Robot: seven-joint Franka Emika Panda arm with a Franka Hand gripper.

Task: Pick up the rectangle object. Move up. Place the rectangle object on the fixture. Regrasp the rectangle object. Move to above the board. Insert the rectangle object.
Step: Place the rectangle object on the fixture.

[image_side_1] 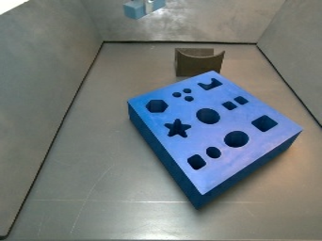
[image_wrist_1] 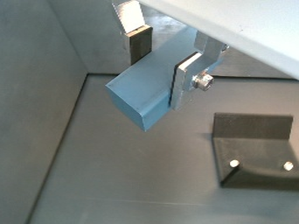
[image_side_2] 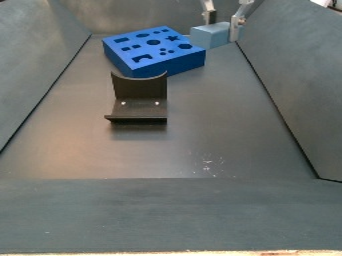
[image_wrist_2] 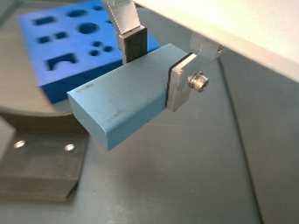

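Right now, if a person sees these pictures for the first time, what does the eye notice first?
First the board, a big bright-blue block full of shaped holes, lying on the grey floor. Next the rectangle object, pale blue, clamped between the fingers of the gripper and hanging in the air clear of the floor. Last the dark fixture, standing empty on the floor in front of the board in a side view.

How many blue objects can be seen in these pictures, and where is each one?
2. The rectangle object is held off the floor in the pincer, its fingers shut on it. The board lies on the floor, near the fixture. Nothing suggests a hidden one.
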